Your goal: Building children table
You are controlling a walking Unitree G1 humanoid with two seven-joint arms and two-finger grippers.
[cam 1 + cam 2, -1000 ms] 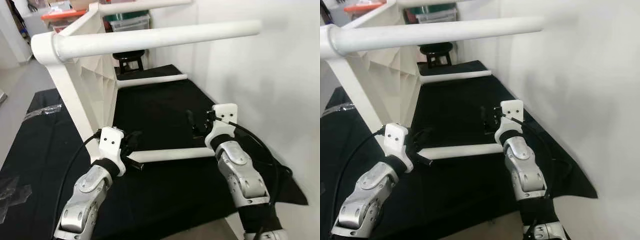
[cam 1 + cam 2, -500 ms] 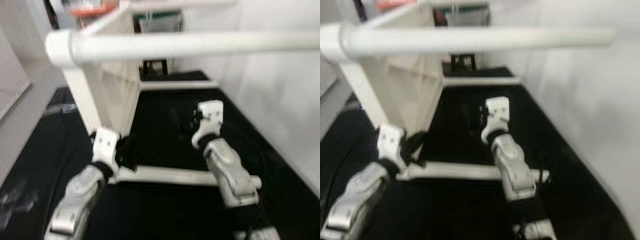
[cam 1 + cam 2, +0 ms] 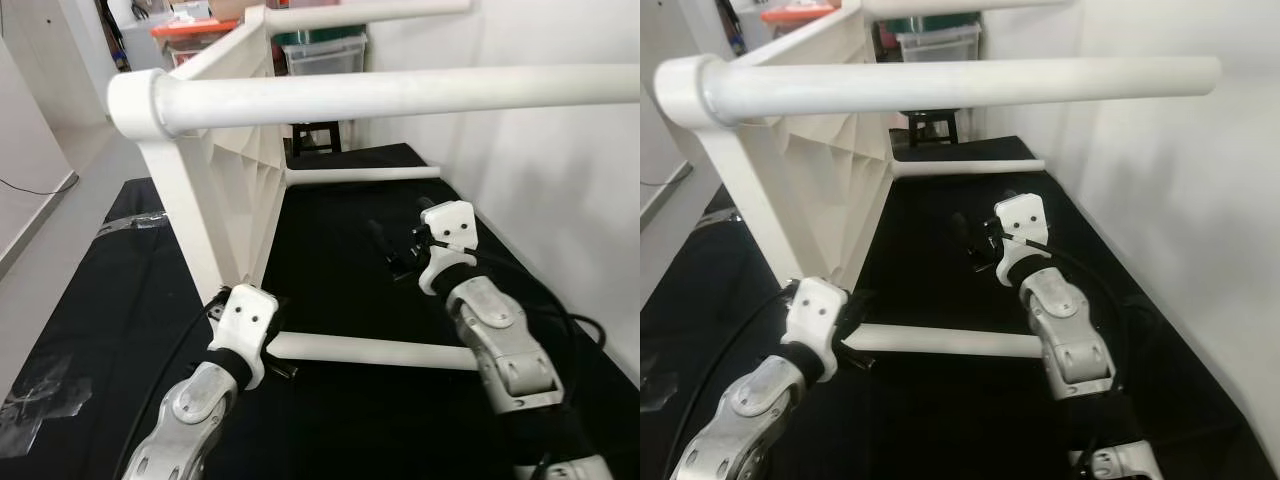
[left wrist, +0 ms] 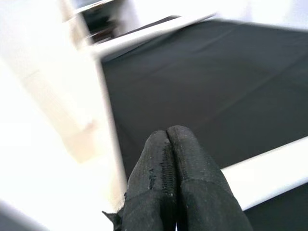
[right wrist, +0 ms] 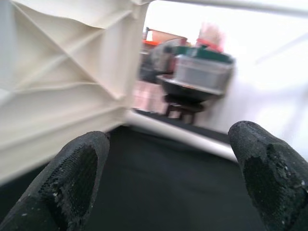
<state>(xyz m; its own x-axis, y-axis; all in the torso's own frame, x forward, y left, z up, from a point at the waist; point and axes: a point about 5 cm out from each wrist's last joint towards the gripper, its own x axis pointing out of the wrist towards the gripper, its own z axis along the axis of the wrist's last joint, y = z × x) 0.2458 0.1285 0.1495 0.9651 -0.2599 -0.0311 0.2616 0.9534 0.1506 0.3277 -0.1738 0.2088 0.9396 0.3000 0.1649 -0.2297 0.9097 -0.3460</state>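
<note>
A white children's table top [image 3: 232, 190] stands on its edge on a black cloth [image 3: 110, 300]. Two fitted white legs jut out to the right, one near [image 3: 400, 92] and one far [image 3: 370, 12]. A third leg [image 3: 365, 174] lies along the cloth at the far end. A fitted white leg [image 3: 385, 352] lies on the cloth in front of me. My left gripper [image 4: 167, 144] is shut with nothing between its fingers, right at that leg's left end by the table's lower corner. My right gripper [image 5: 168, 159] hangs open above the cloth, pointing at the table's ribbed underside.
A white wall [image 3: 560, 190] runs close along the right. A dark stool [image 3: 315, 135] and storage bins [image 3: 322, 50] stand beyond the table. Clear plastic wrap [image 3: 35, 385] lies on the cloth at the left, with grey floor [image 3: 60, 220] further left.
The camera has swung, so the whole scene shifted. The lower near leg now slants with its right end nearer me. My left gripper stays at its left end, and my right gripper stays raised and open.
</note>
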